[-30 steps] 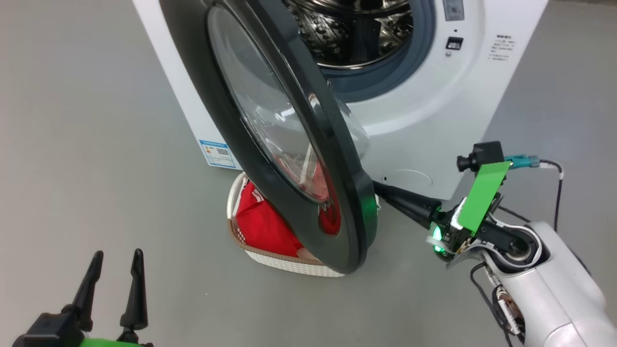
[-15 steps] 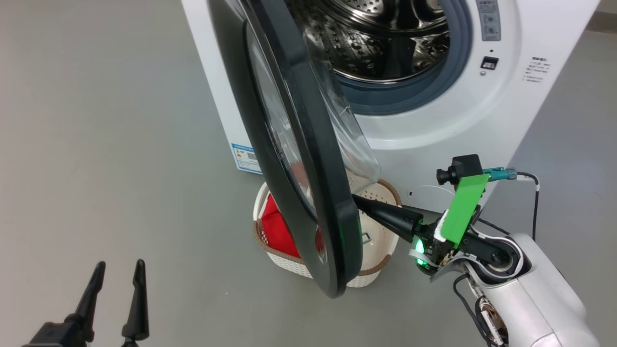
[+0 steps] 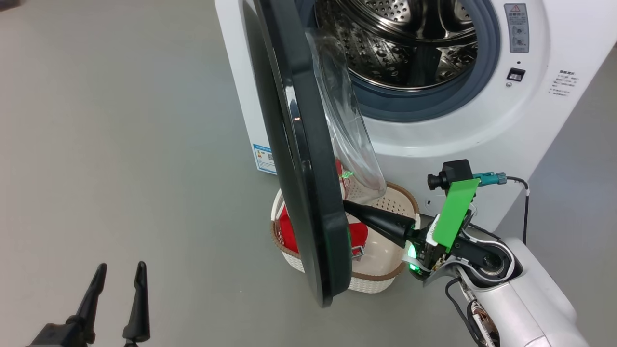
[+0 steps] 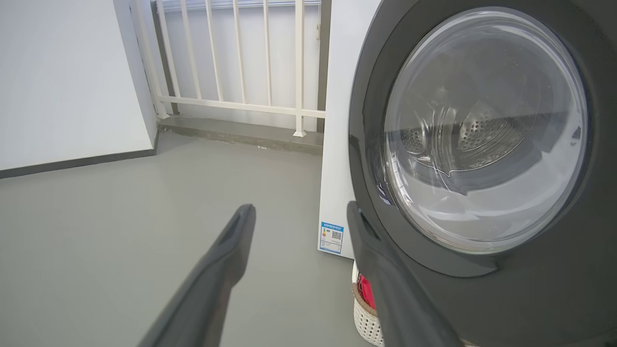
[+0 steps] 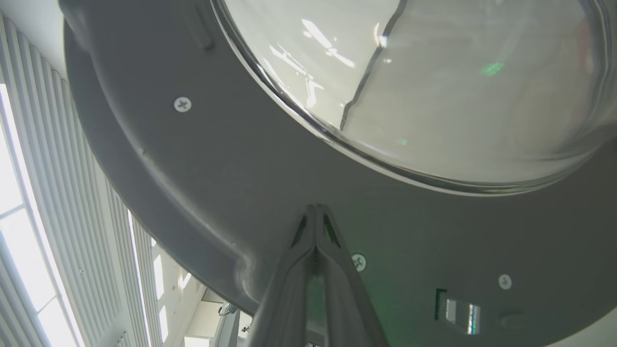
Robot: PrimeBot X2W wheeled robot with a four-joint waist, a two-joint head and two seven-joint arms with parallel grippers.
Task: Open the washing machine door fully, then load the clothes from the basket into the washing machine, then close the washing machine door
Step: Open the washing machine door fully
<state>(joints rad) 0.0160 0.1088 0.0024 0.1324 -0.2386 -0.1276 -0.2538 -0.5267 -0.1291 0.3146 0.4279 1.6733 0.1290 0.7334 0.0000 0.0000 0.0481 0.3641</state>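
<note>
The washing machine point(image 3: 462, 140) stands at the top right with its steel drum point(image 3: 409, 43) exposed. Its black door point(image 3: 308, 193) stands nearly edge-on to the head view, the glass bowl point(image 3: 347, 135) facing the drum. My right gripper point(image 3: 348, 206) is shut, tips pressed against the door's inner face point(image 5: 193, 168) low down, holding nothing. Under the door sits the basket point(image 3: 381, 279), red clothes point(image 3: 288, 231) at its left end. My left gripper point(image 3: 119, 272) hangs open at the lower left, apart from the door's outer face point(image 4: 482, 270).
Bare grey floor point(image 3: 120, 144) spreads left of the machine. In the left wrist view a white railing point(image 4: 241, 58) and a white wall point(image 4: 58, 86) stand behind the machine. A blue label point(image 4: 331, 237) sits low on the machine's side.
The camera has shifted. The door has swung wider with my shut right gripper against its inner side, and more of the basket floor shows to its right. The left gripper stays open.
</note>
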